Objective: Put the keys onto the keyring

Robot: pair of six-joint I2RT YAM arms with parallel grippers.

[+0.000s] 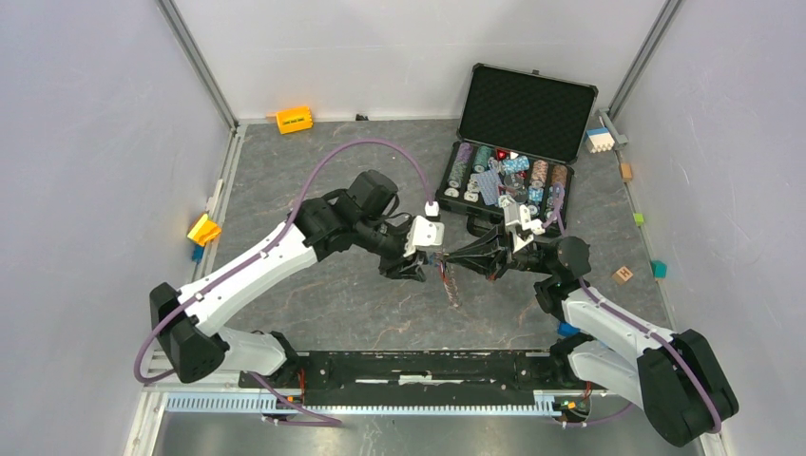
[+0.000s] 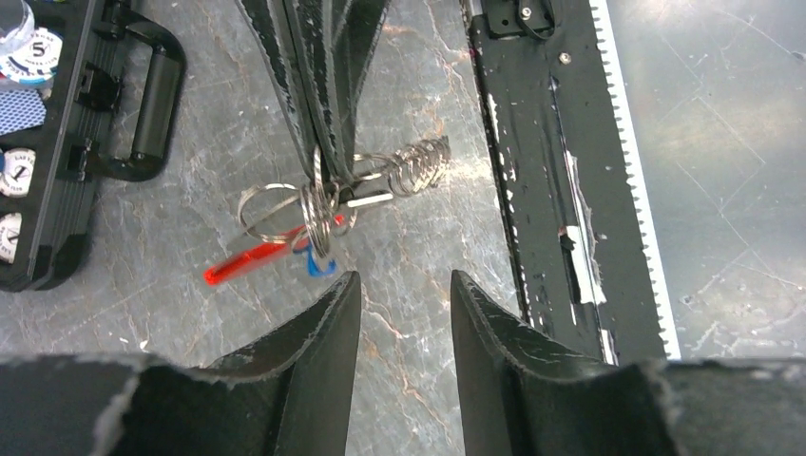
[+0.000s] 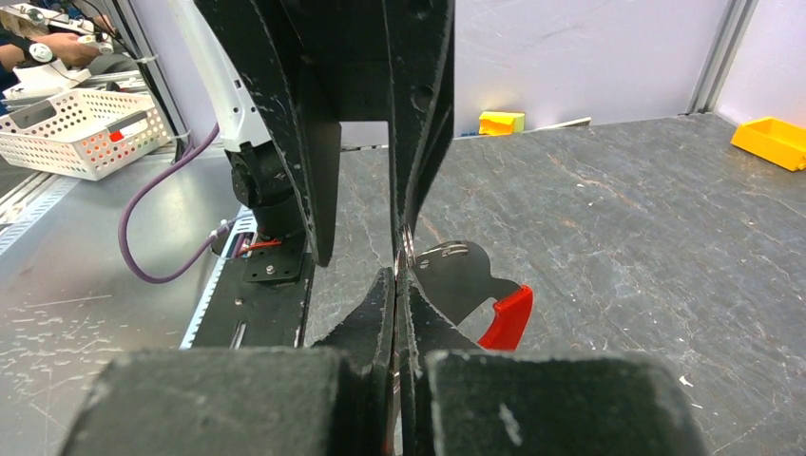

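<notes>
Right pincer (image 2: 326,171) pinches keyring (image 2: 316,220) — left pincer (image 2: 404,287) parted, just beside.

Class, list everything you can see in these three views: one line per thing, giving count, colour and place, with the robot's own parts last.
keyring: one, silver rings with red fob, mid-table, in the right pincer
keys: number unclear, silver, bunched at the rings
case: one, black, open, back right
poker chips: many, mixed colours, in the case
orange block: one, orange, back wall
yellow block: one, yellow, left edge
small cubes: several, mixed colours, right edge
table: one, grey, under everything
left pincer: one, black, open, facing the keyring
right pincer: one, black, shut on the keyring
</notes>
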